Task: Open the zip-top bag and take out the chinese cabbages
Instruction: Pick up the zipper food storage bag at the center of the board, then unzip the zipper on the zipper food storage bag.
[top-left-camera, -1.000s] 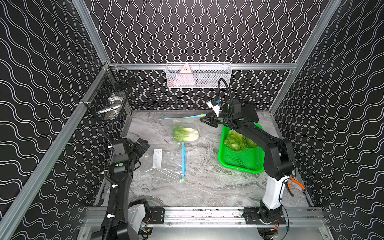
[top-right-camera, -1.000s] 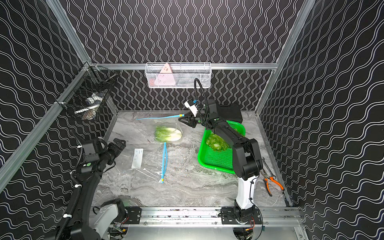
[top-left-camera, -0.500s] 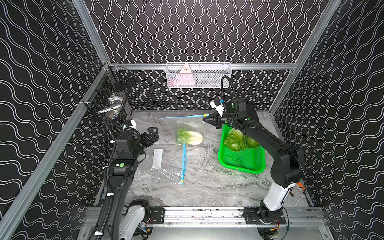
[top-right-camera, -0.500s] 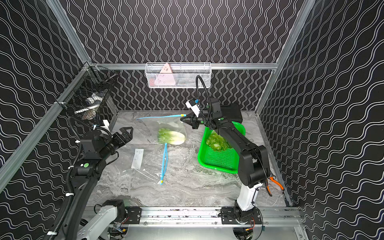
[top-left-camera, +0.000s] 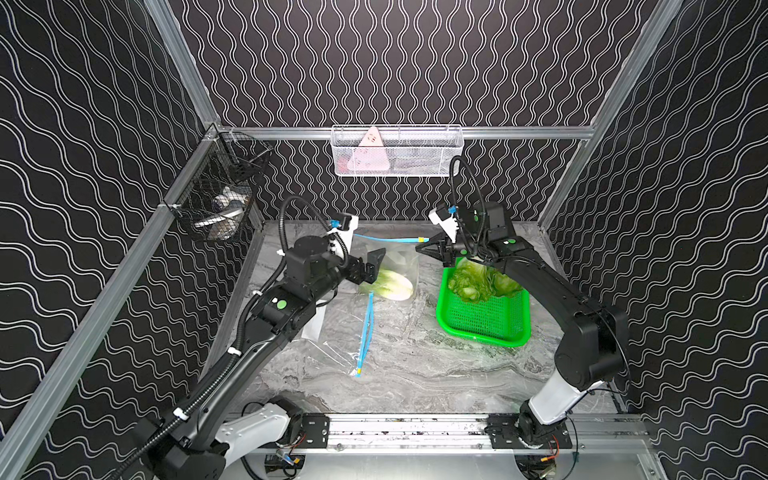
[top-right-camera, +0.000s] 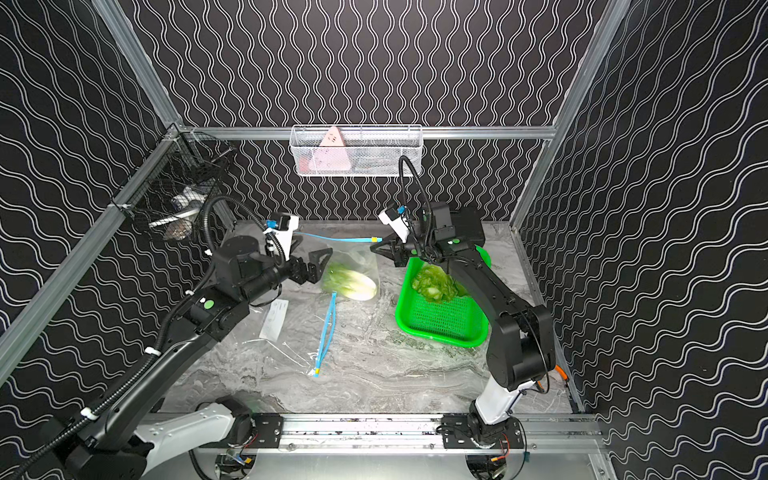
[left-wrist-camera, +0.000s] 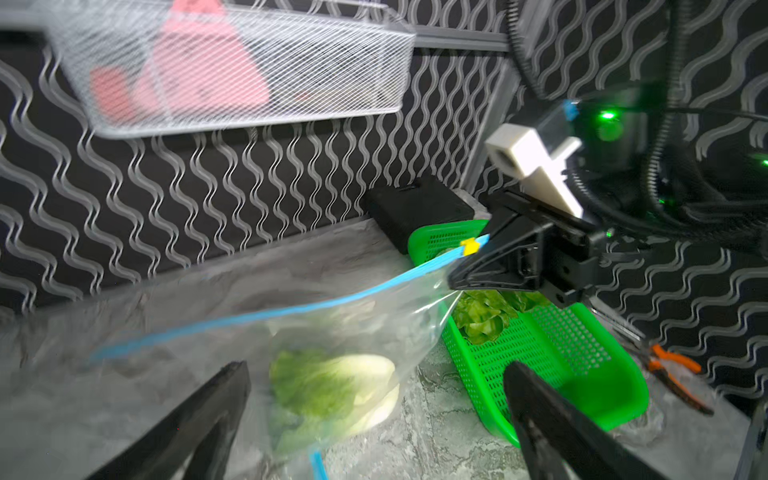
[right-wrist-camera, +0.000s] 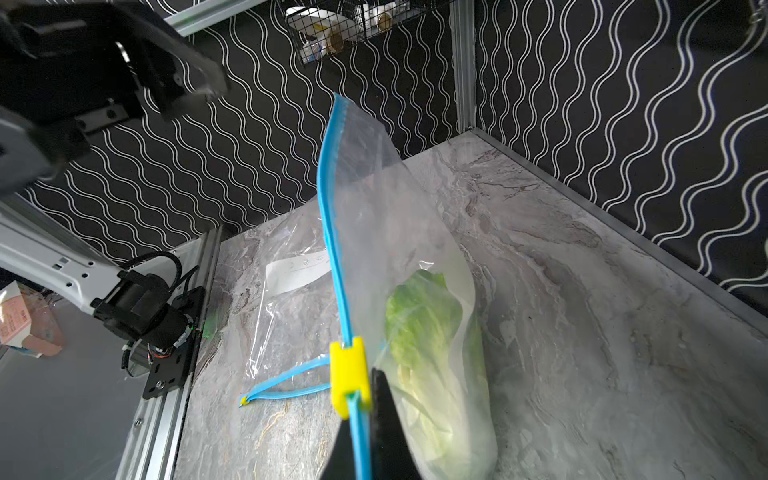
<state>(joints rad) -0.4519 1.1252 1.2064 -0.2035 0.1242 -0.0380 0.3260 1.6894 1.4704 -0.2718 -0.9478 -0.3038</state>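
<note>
1. Expect a light, soft cabbage (top-left-camera: 392, 284) (leaves probably bruise or tear under a hard squeeze), with little weight to fight.
2. Judge the firmer white stem end the safest hold, taken across its width; avoid the leaf tips, and expect some slip against the clear film of the bag (right-wrist-camera: 395, 199).
3. Cannot tell whether the blue zip (right-wrist-camera: 330, 232) is parted; go in through the mouth, never through the film.
4. Looks oblong: white base, crinkled light-green leaves, on its side, base toward the green basket (top-left-camera: 482, 338).
5. Lies inside the bag on the surface (top-left-camera: 415, 374), near the back edge and about midway along it, just beside the basket; more leafy heads (top-left-camera: 473, 280) in the basket itself.
6. Right gripper (top-left-camera: 419, 248): pressed together on the zip beside the yellow slider (right-wrist-camera: 348, 376), holding that corner of the bag up off the surface.
7. Left gripper (top-left-camera: 374, 267): spread wide and empty, at the leaf end just beside the bag; contact with the film not clear.
</note>
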